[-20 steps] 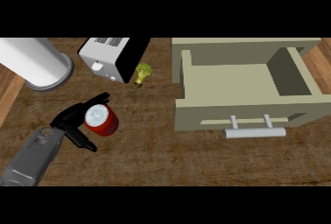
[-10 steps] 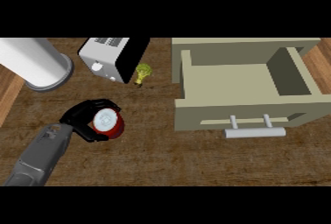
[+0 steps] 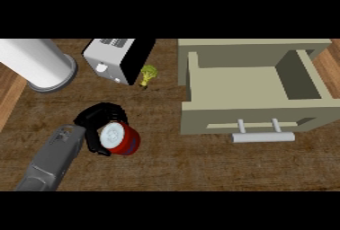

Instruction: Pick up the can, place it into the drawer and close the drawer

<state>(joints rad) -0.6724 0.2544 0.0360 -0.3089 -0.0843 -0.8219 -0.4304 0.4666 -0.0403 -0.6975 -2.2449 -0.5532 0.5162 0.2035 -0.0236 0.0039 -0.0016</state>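
Our left hand (image 3: pixel 93 123) is curled round the can (image 3: pixel 119 138), fingers wrapped over its far side and thumb on the near side, so the can is pinched between them. The can is red with a pale lid facing up at us, and it sits at the left part of the counter (image 3: pixel 199 166), nearer the front edge than the back. Whether it is off the counter yet we cannot tell. Our right hand shows nowhere.

We judge that we are at the grasping step: the can is in hand but well apart from the drawer (image 3: pixel 246 85), which stands open at the right part of the counter near the back edge, its handle (image 3: pixel 262 137) facing the front edge and its inside bare as far as we see.

The next move calls for lifting the can and carrying it rightward and toward the back, high enough to clear the drawer's front wall, then lowering it inside. A white roll (image 3: pixel 33 60), a toaster (image 3: pixel 119 56) and a small yellow-green thing (image 3: pixel 147 74) stand along the back edge to the left, off that path.
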